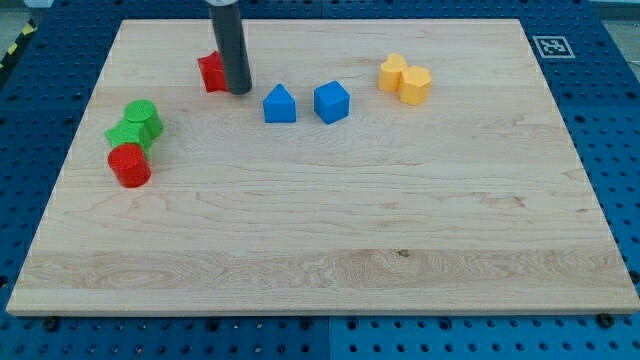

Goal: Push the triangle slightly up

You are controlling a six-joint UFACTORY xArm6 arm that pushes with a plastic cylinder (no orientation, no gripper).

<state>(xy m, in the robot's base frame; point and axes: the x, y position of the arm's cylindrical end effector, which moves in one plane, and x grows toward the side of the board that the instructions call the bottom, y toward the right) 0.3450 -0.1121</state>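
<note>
A blue triangle block (279,105) lies on the wooden board (330,250), left of centre near the view's top. My tip (238,90) is the lower end of a dark rod that comes down from the view's top. It stands just left of and slightly above the blue triangle, a small gap apart. The rod touches or stands right beside a red block (211,72) on its left, partly hiding it.
A blue cube (332,101) sits right of the triangle. Two yellow blocks (405,79) lie further right. At the left, green blocks (136,124) sit above a red cylinder (129,165). A fiducial marker (549,46) is at the board's top right corner.
</note>
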